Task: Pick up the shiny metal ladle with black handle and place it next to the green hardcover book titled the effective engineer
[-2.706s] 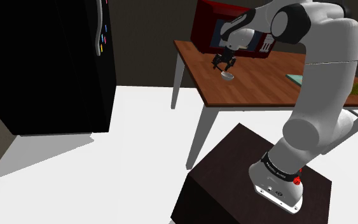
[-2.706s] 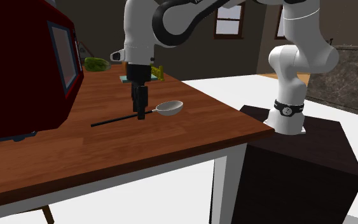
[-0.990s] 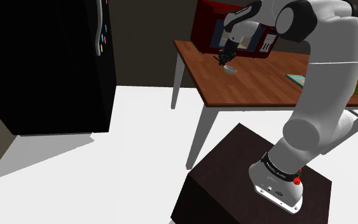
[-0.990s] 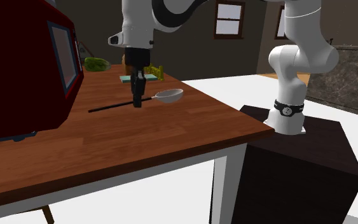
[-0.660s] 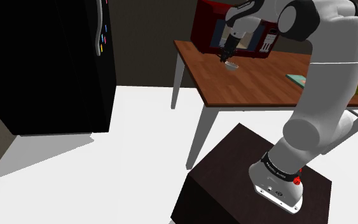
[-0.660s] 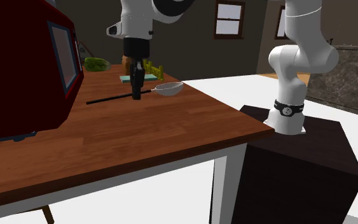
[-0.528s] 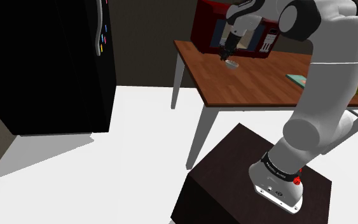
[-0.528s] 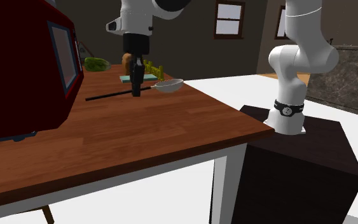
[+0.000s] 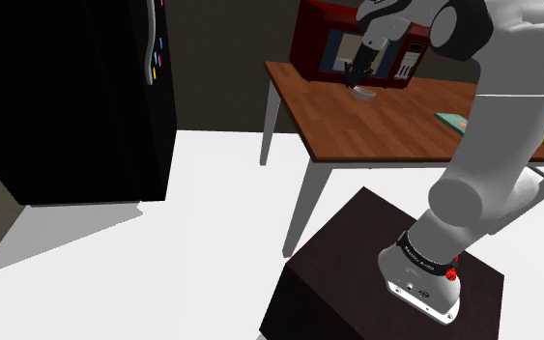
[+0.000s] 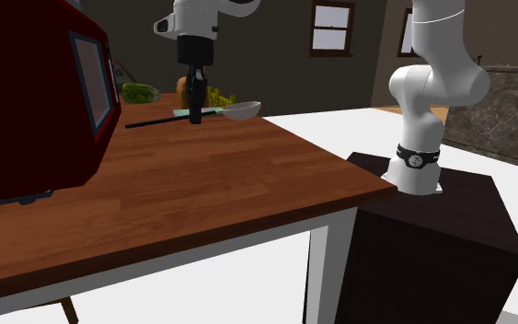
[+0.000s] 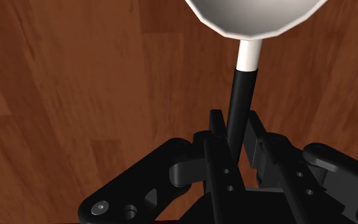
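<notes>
Ladle [image 10: 241, 111] higher now, between jaws

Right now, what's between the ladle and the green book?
Just bare brown tabletop, seen in the shoulder view, from ladle to book.

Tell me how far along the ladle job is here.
Done: the hand is shut on the black handle of the ladle, which hangs above the wooden table. In hand: the carry. Left: setting it down beside the green book, which lies apart from it, further toward the shoulder view's right.
</notes>
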You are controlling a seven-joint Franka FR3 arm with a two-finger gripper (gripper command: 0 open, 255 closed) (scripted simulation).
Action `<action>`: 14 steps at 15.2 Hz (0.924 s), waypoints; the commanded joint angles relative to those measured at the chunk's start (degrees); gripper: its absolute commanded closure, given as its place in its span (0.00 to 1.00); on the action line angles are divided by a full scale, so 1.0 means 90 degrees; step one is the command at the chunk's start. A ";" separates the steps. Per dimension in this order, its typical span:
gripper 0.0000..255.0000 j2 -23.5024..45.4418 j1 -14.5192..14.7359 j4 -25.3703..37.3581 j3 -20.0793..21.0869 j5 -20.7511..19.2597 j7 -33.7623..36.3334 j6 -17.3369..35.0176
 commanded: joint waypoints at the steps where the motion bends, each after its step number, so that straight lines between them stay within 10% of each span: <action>1: 1.00 -0.0032 -0.0185 -0.0074 -0.0064 0.0042 -0.0279 0.0000; 14: 1.00 0.0538 -0.1660 0.0586 -0.0379 0.0497 -0.2034 -0.0422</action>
